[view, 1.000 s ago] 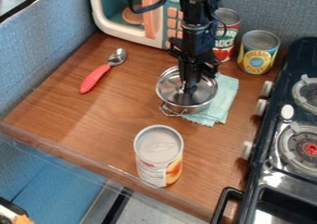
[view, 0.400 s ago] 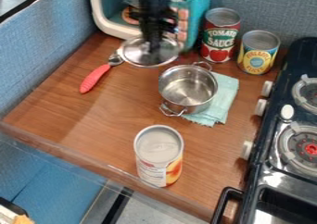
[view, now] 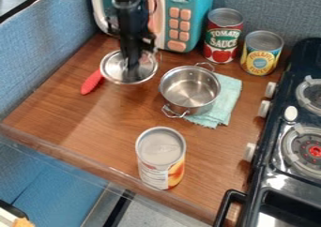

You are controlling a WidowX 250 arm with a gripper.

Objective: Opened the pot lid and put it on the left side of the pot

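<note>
My gripper [view: 132,67] hangs at the upper left of the counter, shut on the pot lid [view: 111,71], a round shiny metal lid with its knob hidden by the gripper. The lid is up and to the left of the pot, overlapping the spoon in view; I cannot tell how high it is above the wood. The small steel pot [view: 190,91] stands uncovered, its inside showing, partly on a light green cloth [view: 227,102].
A red-handled spoon [view: 91,82] lies partly behind the lid. The toy microwave [view: 182,15] stands at the back, beside a tomato sauce can [view: 222,36] and a yellow can [view: 261,52]. Another can [view: 160,158] stands near the front edge; the stove [view: 291,141] is at right.
The gripper has lifted the lid off the pot and carried it left, first toward the microwave, then a little nearer the front and further left. The pot has stayed in place.
</note>
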